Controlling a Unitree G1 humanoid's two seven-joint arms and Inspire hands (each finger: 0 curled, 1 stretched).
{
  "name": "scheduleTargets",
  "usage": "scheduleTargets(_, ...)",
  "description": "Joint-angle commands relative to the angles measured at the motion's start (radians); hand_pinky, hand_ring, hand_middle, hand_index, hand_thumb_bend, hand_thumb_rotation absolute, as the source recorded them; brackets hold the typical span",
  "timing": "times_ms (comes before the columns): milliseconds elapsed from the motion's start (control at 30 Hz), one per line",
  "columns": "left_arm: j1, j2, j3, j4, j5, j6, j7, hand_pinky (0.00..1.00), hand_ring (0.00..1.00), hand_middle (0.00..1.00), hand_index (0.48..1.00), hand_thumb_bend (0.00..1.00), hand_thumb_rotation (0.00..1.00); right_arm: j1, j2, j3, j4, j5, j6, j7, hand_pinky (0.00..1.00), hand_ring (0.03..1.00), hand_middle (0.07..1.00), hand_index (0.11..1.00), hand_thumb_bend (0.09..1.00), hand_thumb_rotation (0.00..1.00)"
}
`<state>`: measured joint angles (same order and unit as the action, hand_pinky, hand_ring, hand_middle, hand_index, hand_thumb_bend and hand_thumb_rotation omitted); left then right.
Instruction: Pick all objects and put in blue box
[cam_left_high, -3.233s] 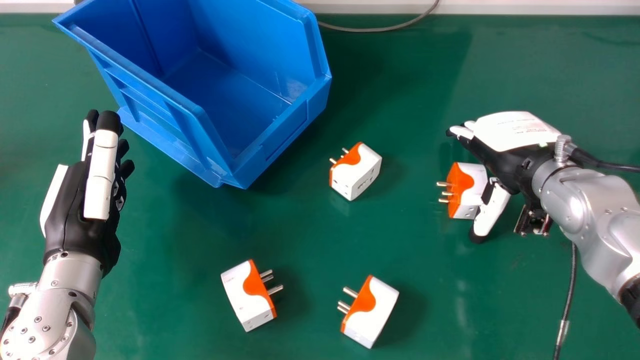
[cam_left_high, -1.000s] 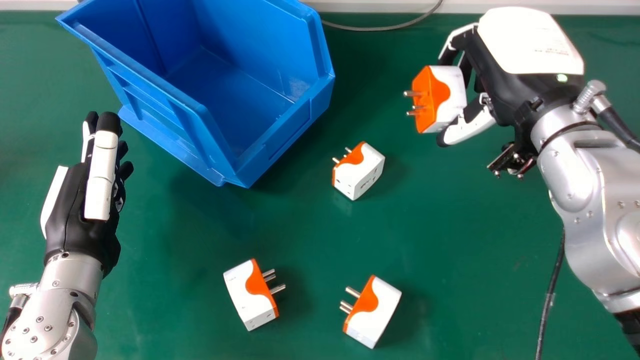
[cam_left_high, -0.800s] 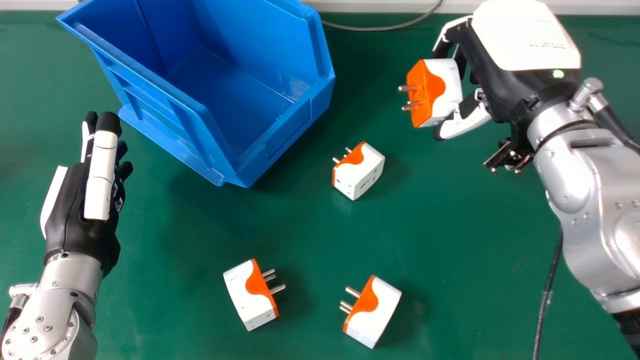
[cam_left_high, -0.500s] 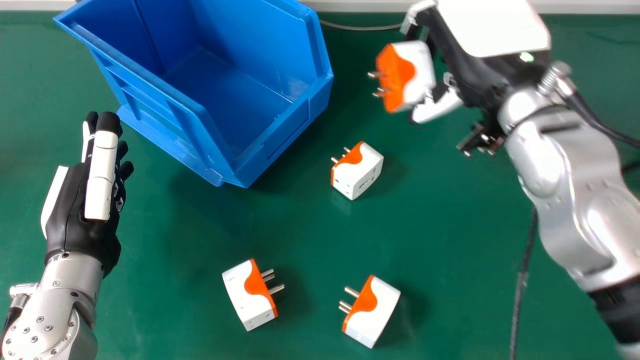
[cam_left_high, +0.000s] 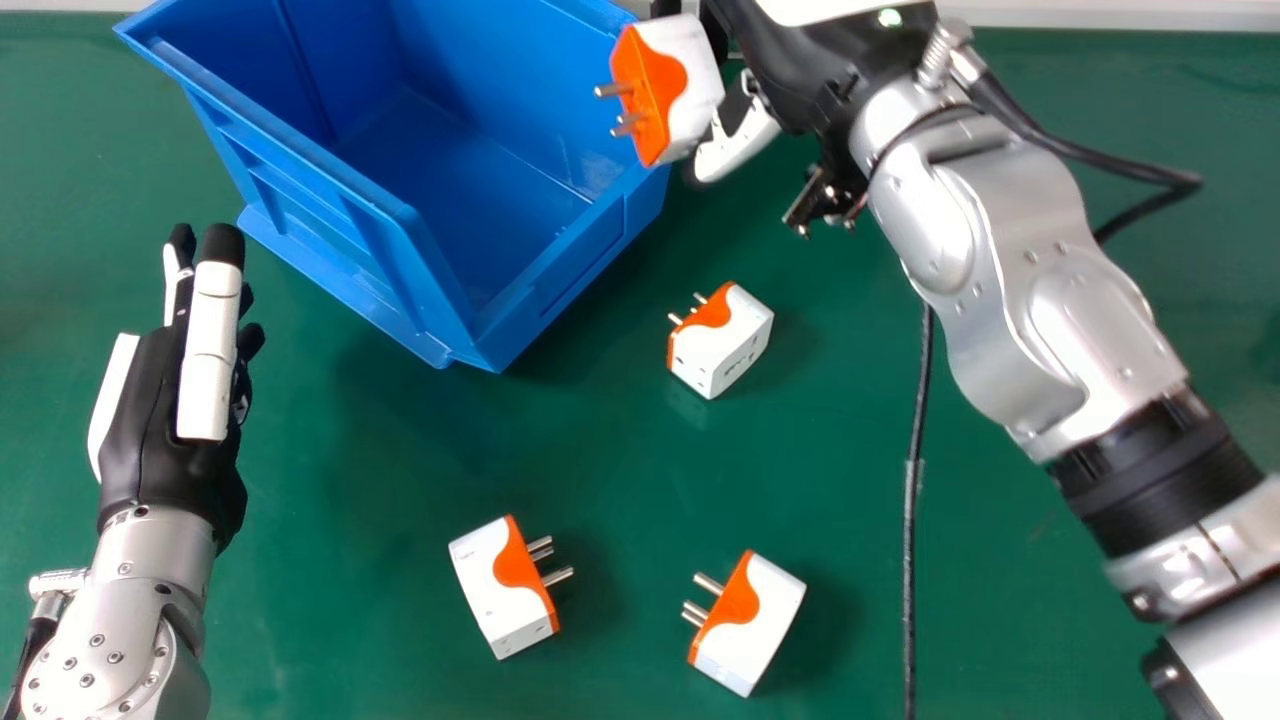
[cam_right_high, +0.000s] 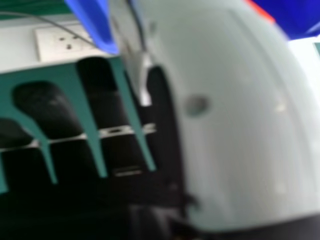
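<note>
Left hand (cam_left_high: 150, 420) idle left of the box (cam_left_high: 570, 265), fingers straight, nothing in them. One loose plug (cam_left_high: 500, 590) on the surface (cam_left_high: 380, 560), prongs to the right. Held plug (cam_left_high: 690, 75) overlaps the box's right wall in the head view; can't tell if it's above the rim. If we're low, its prongs (cam_left_high: 615, 90) lead and could snag, twisting it out. If we release here, it likely drops outside. Second loose plug (cam_left_high: 722, 342) is just right of the box, so a drop could knock it; third (cam_left_high: 755, 620) is nearer us. Right hand (cam_left_high: 810, 70) has its fingers part-curled round the held plug, thumb on the near side, plug body between, prongs pointing away from the palm. Grip looks rearward; a hard stop might slip it.
</note>
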<state>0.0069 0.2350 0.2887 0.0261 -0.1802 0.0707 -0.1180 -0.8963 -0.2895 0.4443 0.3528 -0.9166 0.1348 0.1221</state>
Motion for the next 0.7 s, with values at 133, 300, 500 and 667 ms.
scheduleTargets(133,0.014,-0.004,-0.011,-0.043,0.016,0.004,0.014,0.95,1.00,1.00,1.000,0.80,0.95,-0.119,0.023,0.021,0.054,-0.015,-0.008,-0.027,0.21,0.350,0.473,0.529,0.508,0.00)
scheduleTargets(300,0.014,-0.005,-0.010,-0.040,0.025,0.000,0.016,0.94,1.00,1.00,1.000,0.81,0.95,-0.168,0.038,0.033,0.120,-0.002,-0.034,-0.039,0.24,0.340,0.467,0.557,0.504,0.00)
scheduleTargets(500,0.017,-0.003,-0.015,-0.040,0.031,-0.005,0.012,0.94,0.99,1.00,1.000,0.82,0.95,-0.219,0.073,0.043,0.190,0.001,-0.056,-0.060,0.29,0.354,0.480,0.564,0.504,0.00)
scheduleTargets(667,0.013,-0.001,-0.018,-0.029,0.033,-0.011,0.010,0.94,1.00,1.00,1.000,0.81,0.96,-0.250,0.094,0.055,0.236,0.004,-0.091,-0.104,0.19,0.382,0.499,0.495,0.516,0.00)
